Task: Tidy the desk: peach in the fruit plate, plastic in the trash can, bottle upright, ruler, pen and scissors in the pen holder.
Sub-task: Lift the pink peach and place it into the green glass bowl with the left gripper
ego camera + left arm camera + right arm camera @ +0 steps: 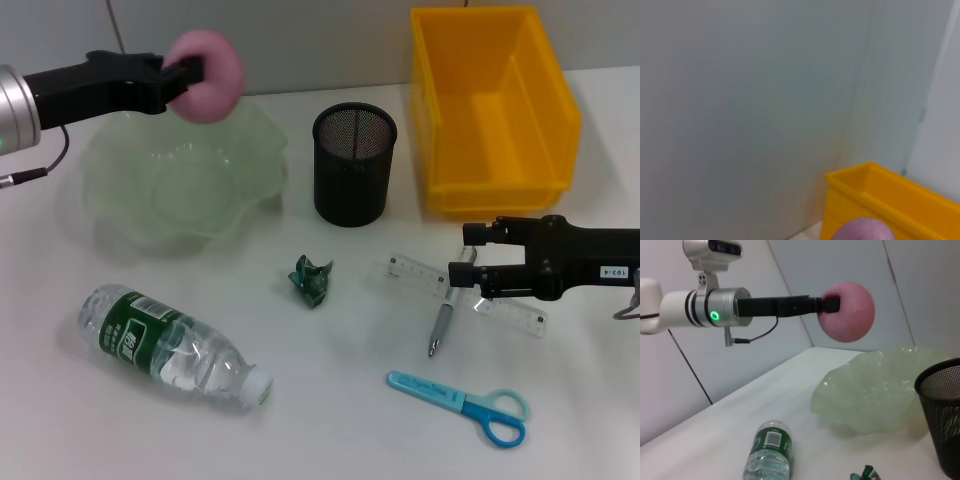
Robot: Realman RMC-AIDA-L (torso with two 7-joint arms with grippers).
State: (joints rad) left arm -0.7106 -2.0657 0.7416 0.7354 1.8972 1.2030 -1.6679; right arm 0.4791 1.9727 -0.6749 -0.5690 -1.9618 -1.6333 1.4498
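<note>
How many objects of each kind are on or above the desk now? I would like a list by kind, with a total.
Fruit: 1, the peach, held by the left gripper
Containers: 3, fruit plate, pen holder, yellow bin
Bottles: 1, bottle lying down
Stationery: 3, ruler, pen, scissors
Plastic scraps: 1, green plastic
Total: 9
The right gripper hovers over the ruler.

Peach point(207, 75): matt pink skin, looking soft and faintly fuzzy. Fruit plate point(150, 195): showing as translucent pale green, glossy, possibly glass. Pen holder point(354, 165): presenting as black wire mesh, matt. Bin point(495, 195): smooth yellow plastic, slightly shining. Bottle point(170, 347): clear glossy plastic, green label. Plastic scrap point(311, 279): crinkled, shiny green film. Ruler point(520, 318): clear plastic. Scissors point(470, 404): showing smooth blue plastic handles.
</note>
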